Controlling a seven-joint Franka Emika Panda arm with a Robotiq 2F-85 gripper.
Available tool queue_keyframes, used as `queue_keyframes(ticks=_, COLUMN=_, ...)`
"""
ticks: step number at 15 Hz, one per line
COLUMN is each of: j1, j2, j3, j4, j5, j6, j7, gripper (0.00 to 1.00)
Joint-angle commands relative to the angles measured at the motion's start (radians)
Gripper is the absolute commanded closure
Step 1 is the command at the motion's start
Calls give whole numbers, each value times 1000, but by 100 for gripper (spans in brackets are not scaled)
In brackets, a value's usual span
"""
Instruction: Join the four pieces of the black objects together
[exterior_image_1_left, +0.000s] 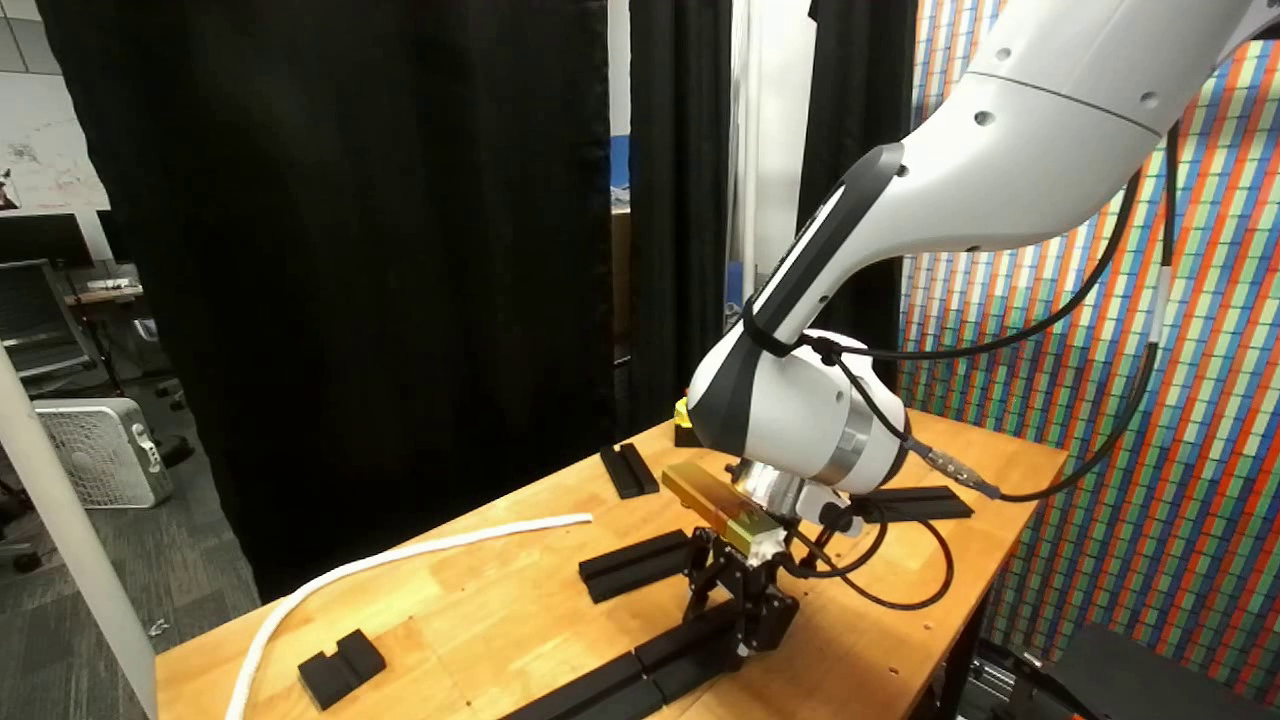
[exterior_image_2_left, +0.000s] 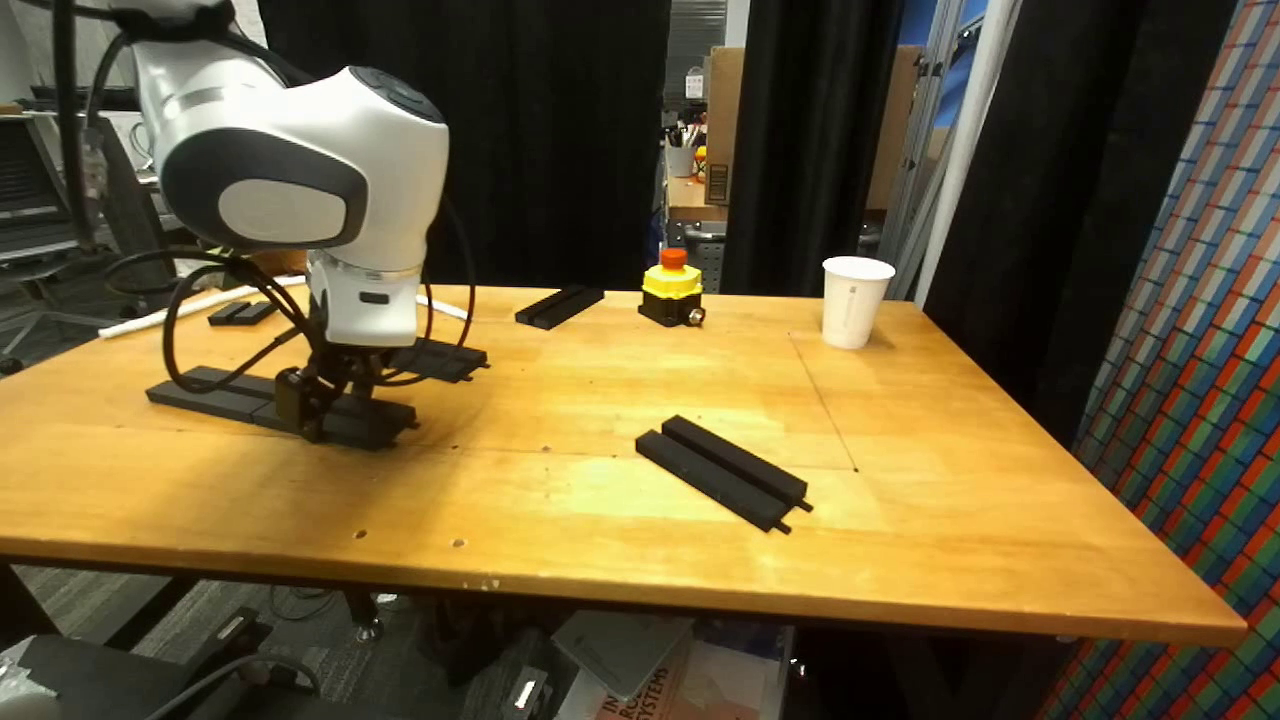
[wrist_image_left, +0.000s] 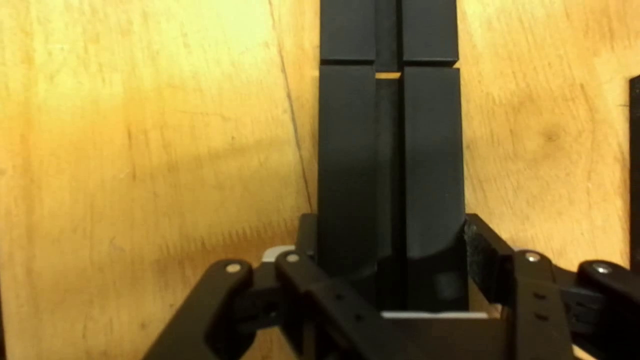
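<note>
My gripper (wrist_image_left: 392, 240) is down on the table, fingers touching both long sides of a grooved black bar (wrist_image_left: 435, 150). This bar also shows in both exterior views (exterior_image_1_left: 672, 645) (exterior_image_2_left: 388, 415). A second black bar (wrist_image_left: 347, 30) lies end to end with it, also visible in both exterior views (exterior_image_1_left: 590, 690) (exterior_image_2_left: 195, 400). They are in line, with a thin seam and a sliver of wood in the groove; any pegs there are hidden. A third bar (exterior_image_1_left: 635, 567) (exterior_image_2_left: 440, 360) lies beside them. Another bar (exterior_image_1_left: 925, 503) (exterior_image_2_left: 720, 475), pegs at one end, lies apart.
Two smaller grooved black blocks lie on the table: one (exterior_image_1_left: 630, 470) (exterior_image_2_left: 560, 307) at the back edge, one (exterior_image_1_left: 342, 668) (exterior_image_2_left: 240, 313) near a white cable (exterior_image_1_left: 400, 553). A yellow-and-red emergency button (exterior_image_2_left: 672, 285) and a white cup (exterior_image_2_left: 855, 302) stand farther along.
</note>
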Motion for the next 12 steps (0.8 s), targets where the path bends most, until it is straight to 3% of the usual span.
queue_keyframes(ticks=1, j1=14, j2=62, j3=6, j4=21, j5=11, j6=9, j7=-55, gripper=54)
queue_keyframes(ticks=12, j1=13, j2=94, j3=5, j4=84, j5=35, j6=-43, j7=-112, gripper=54)
